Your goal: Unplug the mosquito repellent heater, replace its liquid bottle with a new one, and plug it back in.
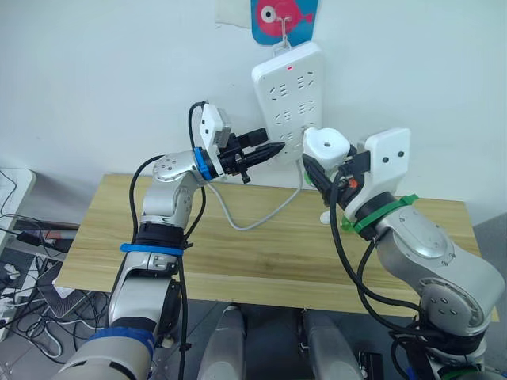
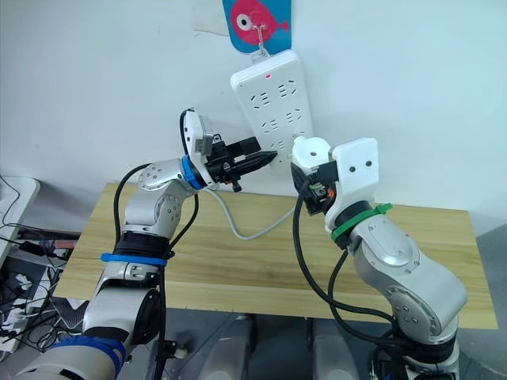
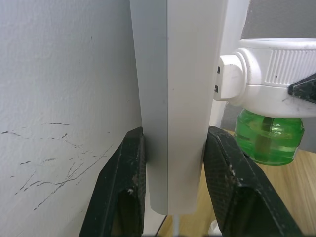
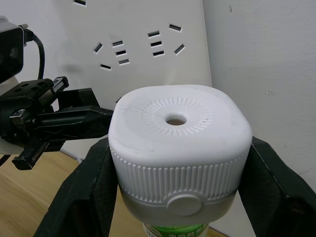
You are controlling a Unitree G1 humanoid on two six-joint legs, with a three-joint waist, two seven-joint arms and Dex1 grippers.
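Our right jaws (image 4: 177,197) are clenched on the mosquito repellent heater (image 4: 177,143), one black finger (image 4: 81,192) pressed to each ribbed side, vent hole facing up. The heater is held off the counter (image 1: 261,261), just beside the lower right edge of the power strip (image 1: 289,99), its plug prongs still meeting the strip's face as seen from our left wrist. A green liquid bottle (image 3: 268,136) hangs beneath the heater body. Our left jaws (image 3: 170,163) grasp the lower end of the power strip, one finger (image 3: 121,187) behind it against the wall and the other on its front face. The strip hangs tilted on the white wall from a hook on a pink fish sticker (image 1: 283,17), with a red indicator lit near its top. Its white cable (image 1: 253,218) loops down onto the wooden counter.
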